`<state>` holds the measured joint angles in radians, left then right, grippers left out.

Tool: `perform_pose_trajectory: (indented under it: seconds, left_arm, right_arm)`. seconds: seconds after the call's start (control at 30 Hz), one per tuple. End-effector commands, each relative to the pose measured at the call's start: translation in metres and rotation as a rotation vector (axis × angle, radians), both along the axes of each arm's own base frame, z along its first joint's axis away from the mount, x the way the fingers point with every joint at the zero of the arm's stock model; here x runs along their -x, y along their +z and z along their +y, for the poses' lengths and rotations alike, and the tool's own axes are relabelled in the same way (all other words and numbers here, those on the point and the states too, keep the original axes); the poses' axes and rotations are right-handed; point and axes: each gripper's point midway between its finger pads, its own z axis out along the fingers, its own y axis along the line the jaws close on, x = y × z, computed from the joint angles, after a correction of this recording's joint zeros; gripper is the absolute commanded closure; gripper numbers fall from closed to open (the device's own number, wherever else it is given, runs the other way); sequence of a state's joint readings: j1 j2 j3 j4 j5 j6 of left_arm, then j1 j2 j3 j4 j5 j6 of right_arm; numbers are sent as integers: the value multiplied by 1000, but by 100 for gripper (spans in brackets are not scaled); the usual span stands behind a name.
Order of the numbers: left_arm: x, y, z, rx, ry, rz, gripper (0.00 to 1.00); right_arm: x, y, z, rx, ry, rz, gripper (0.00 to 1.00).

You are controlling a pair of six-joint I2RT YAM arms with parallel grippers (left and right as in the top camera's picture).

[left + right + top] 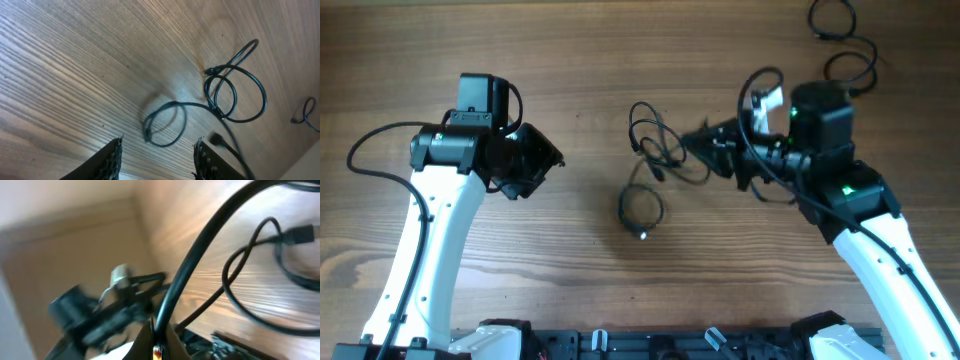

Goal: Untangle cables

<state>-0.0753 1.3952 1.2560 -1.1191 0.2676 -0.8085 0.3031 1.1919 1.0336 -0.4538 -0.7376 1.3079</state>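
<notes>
A wooden table [570, 60] is shown from above, with the tangled cables [653, 150] lying between two robot arms. The right pincer [705, 140] is pressed together on one black strand [192, 257] at the edge of the tangle, so the knot is met directly ahead of its tips. The left pincer [535, 165] is spread, with nothing held between its fingers, and it is kept well apart from the tangle, which lies ahead of it, toward the other arm. From the left wrist, a lower loop [624, 210] is seen nearest ahead of the spread fingers, and the knotted loops are seen beyond it, further ahead and off to the right. The long axis of the tangle is judged to run from the knot to that lower loop, crosswise to the line joining the two pincers. The right arm is the nearer one. The coming move is judged to turn on the lower loop being reached from the left, so that loop and knot can be drawn apart.
</notes>
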Motion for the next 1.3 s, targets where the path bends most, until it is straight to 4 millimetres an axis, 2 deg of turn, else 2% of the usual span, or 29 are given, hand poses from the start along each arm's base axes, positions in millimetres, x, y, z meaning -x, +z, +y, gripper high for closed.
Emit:
perform_pose_trajectory:
  seconds: [0.0,0.07,0.13,0.2,0.33,0.43,0.53,0.63,0.67,0.73,0.77,0.8,0.87,0.93,1.03,1.13,1.27]
  left_arm:
    - [-2,2,-1,8,-15,-13,51]
    - [-4,3,-1,9,-15,-21,51]
    - [-7,4,-2,10,-15,-35,50]
    - [-8,5,-2,10,-15,-39,51]
    - [-8,4,-2,9,-15,-38,51]
    - [-8,5,-2,10,-15,-39,51]
    - [-8,5,-2,10,-15,-39,51]
    - [-9,5,-2,10,-15,-40,51]
    - [-9,5,-2,10,-15,-40,50]
    - [-9,5,-2,10,-15,-40,51]
    - [-8,5,-2,10,-15,-40,51]
    - [-8,5,-2,9,-15,-39,50]
    - [-8,5,-2,9,-15,-39,50]
    - [-8,5,-2,9,-15,-39,50]
    - [-8,5,-2,9,-16,-39,51]
    - [-8,5,-1,8,-15,-40,51]
    - [-9,4,0,-1,-12,-40,51]
  right_arm:
    - [-4,-26,-20,133,-110,59,96]
    - [-7,-47,-40,234,-220,123,96]
    - [-20,-62,-57,338,-297,105,96]
    - [-28,-87,-60,388,-308,162,96]
    - [-46,-157,-33,391,-204,318,96]
    - [-61,-185,-2,289,-68,311,96]
    - [-60,-223,-1,297,-73,413,96]
    - [-70,-231,6,284,-65,375,96]
    - [-78,-226,11,267,-65,326,95]
    - [-108,-202,27,189,-84,168,95]
    - [-123,-185,34,147,-86,65,95]
    - [-145,-148,44,59,-74,-109,95]
    - [-146,-129,39,3,-34,-147,95]
    - [-142,-114,31,-6,9,-193,96]
    - [-124,-77,18,15,29,-235,96]
    - [-91,-24,8,54,8,-290,95]
    - [-55,22,-19,131,-79,-365,96]
